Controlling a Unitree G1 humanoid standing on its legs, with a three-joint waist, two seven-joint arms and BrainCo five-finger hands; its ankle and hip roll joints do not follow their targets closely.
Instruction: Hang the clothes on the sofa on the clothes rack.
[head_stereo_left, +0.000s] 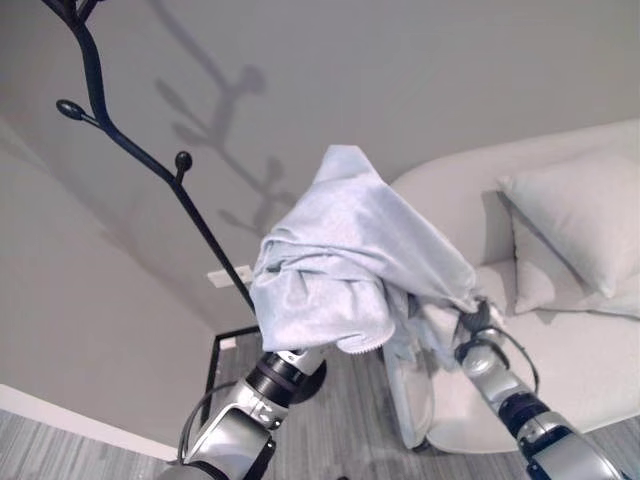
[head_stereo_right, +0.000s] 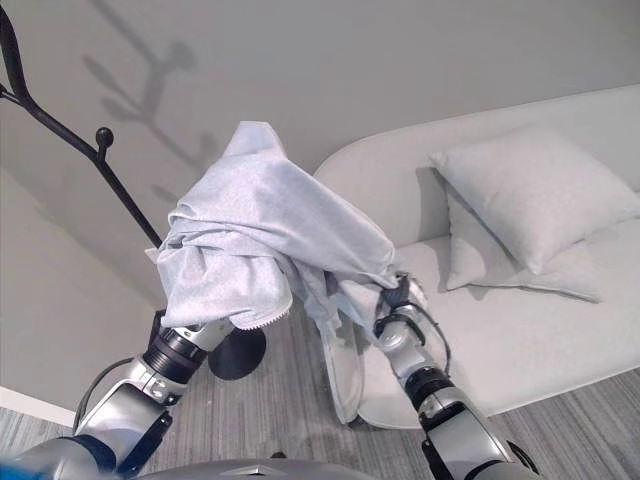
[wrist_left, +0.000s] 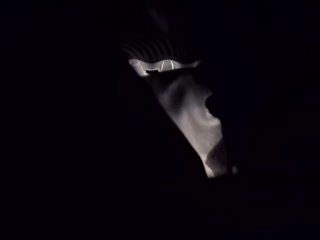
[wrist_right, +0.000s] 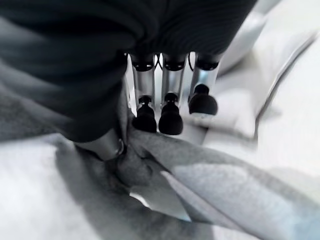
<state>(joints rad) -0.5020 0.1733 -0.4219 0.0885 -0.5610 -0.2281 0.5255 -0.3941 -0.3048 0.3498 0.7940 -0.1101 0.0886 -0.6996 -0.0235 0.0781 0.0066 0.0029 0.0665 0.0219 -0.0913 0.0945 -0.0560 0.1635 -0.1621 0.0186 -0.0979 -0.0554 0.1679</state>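
- Left arm raised, left robot hand buried under light grey garment; finger state can't be told.
- Right robot hand pinches a fold of the garment, fingers curled.
- Garment soft knit, draped over left hand, held up beside black branching clothes rack, in front of white sofa with cushion.

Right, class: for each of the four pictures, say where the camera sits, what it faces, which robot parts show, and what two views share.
Left eye view: on the head, facing the grey garment, coat rack and sofa; both arms show.
Right eye view: beside it, same scene.
Left wrist view: under the cloth, mostly dark.
Right wrist view: along the right hand, fingers curled on the garment.
Shared: the eye views show the garment draped over the left arm.
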